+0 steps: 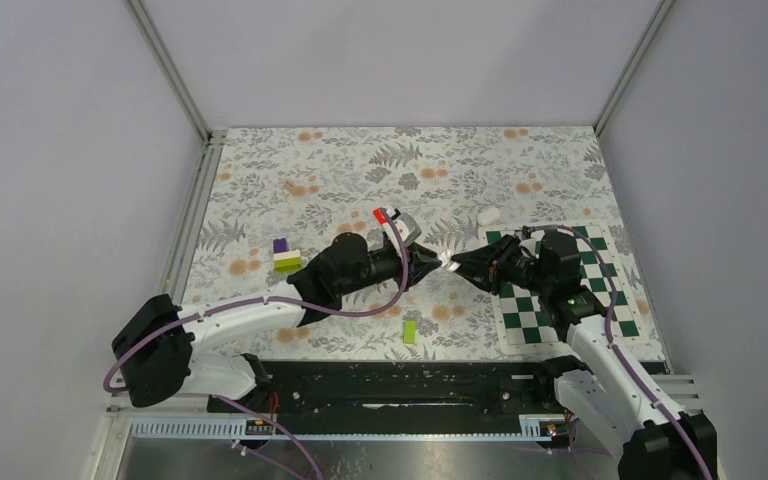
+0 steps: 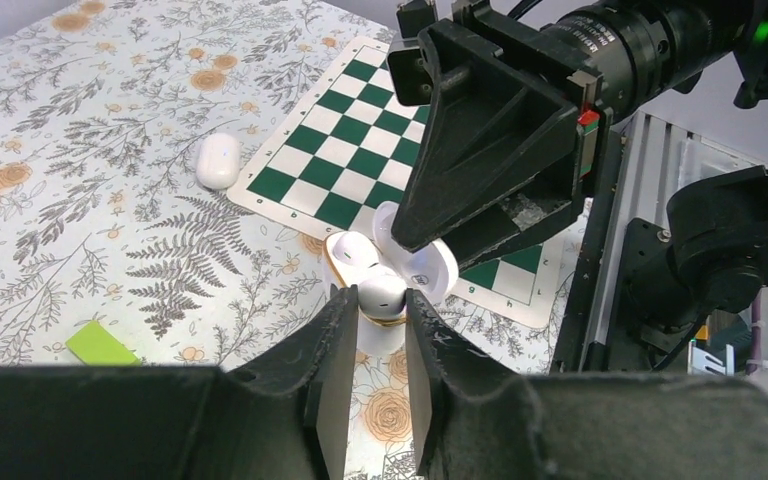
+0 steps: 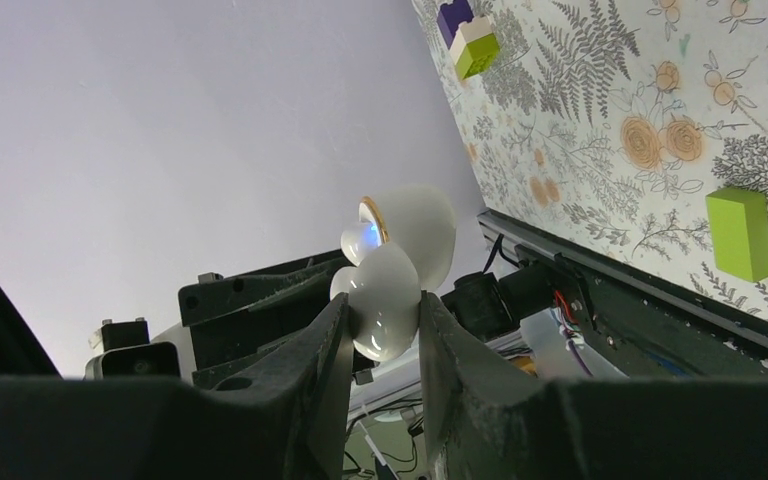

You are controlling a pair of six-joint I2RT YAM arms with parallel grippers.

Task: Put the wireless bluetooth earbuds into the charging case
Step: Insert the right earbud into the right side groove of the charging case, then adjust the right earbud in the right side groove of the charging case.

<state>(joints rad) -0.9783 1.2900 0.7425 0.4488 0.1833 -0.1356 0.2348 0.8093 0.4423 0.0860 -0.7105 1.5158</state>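
White charging case [image 2: 430,272] was pinched between narrowly parted fingers of the right gripper [image 3: 382,305].

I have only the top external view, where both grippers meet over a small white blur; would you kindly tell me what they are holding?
Observer: In the left wrist view it is a white earbud, at the open charging case, pinched between the fingers of the left gripper.
Operator: Thank you. And the other arm?
Observer: Its own camera shows the right gripper closed on one rounded white half, with the gold-rimmed half sticking out past its fingertips.
Operator: Is the white pebble near the checkered mat open too?
Observer: No; the left wrist view shows it as a smooth closed oval, with no lid raised.
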